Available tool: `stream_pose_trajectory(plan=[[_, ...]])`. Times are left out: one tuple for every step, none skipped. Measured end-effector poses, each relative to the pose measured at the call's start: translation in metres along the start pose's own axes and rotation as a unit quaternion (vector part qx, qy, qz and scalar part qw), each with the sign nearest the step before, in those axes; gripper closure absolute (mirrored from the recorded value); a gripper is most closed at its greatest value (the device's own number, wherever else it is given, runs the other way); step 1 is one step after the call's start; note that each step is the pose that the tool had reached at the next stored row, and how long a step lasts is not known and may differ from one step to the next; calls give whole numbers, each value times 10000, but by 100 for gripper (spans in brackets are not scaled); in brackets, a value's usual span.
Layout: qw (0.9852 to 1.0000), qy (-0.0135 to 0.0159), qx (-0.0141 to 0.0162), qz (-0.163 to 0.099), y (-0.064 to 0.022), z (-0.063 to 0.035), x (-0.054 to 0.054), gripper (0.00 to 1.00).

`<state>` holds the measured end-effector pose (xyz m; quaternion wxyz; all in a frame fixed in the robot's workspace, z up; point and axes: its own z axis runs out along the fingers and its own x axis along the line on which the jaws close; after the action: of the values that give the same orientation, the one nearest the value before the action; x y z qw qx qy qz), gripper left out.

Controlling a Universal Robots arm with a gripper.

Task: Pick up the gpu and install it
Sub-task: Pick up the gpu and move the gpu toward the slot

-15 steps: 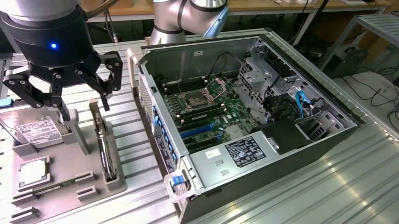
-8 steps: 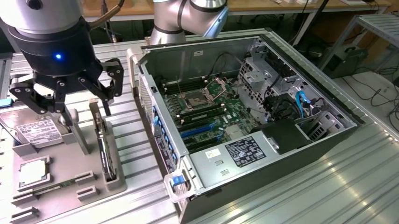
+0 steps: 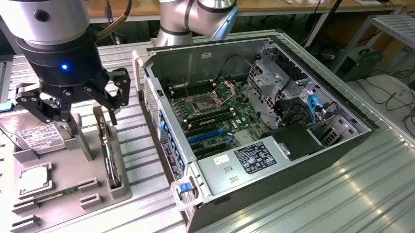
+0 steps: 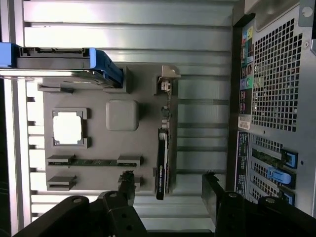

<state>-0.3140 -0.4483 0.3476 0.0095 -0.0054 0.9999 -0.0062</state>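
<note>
The gpu (image 3: 109,155) stands on its edge in a slot of the grey holder tray (image 3: 65,194), to the exterior view's left of the open computer case (image 3: 259,126). In the wrist view the gpu (image 4: 162,165) is a thin dark strip with its silver bracket (image 4: 168,79) at one end. My gripper (image 3: 77,114) hangs above the tray with its black fingers spread open and nothing between them. Seen from the wrist, the gripper (image 4: 169,190) straddles the card's end, one finger (image 4: 126,183) on one side of the card and one finger (image 4: 213,190) on the other, neither touching it.
A silver hard drive (image 3: 36,136) in a blue caddy (image 4: 64,61), a square silver chip (image 4: 67,127) and a memory stick (image 4: 94,161) also sit on the tray. The case's motherboard (image 3: 214,116) lies exposed, and its rear panel (image 4: 276,98) is close beside the tray.
</note>
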Motion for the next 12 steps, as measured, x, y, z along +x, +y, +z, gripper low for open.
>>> stream_pose_trajectory(plan=[[10000, 0, 4, 14, 1, 11, -1, 34], [10000, 0, 4, 14, 1, 19, -1, 34], [10000, 0, 4, 15, 1, 33, 0, 34], [10000, 0, 5, 15, 1, 47, 0, 34], [10000, 0, 4, 15, 2, 63, 1, 34], [10000, 0, 5, 15, 2, 75, 1, 34], [10000, 1, 5, 15, 2, 84, 1, 34], [10000, 4, 4, 15, 2, 104, 2, 34], [10000, 5, 4, 15, 3, 115, 2, 34], [10000, 4, 5, 15, 3, 126, 2, 34], [10000, 5, 5, 15, 3, 138, 2, 34], [10000, 4, 4, 15, 3, 151, 2, 34]])
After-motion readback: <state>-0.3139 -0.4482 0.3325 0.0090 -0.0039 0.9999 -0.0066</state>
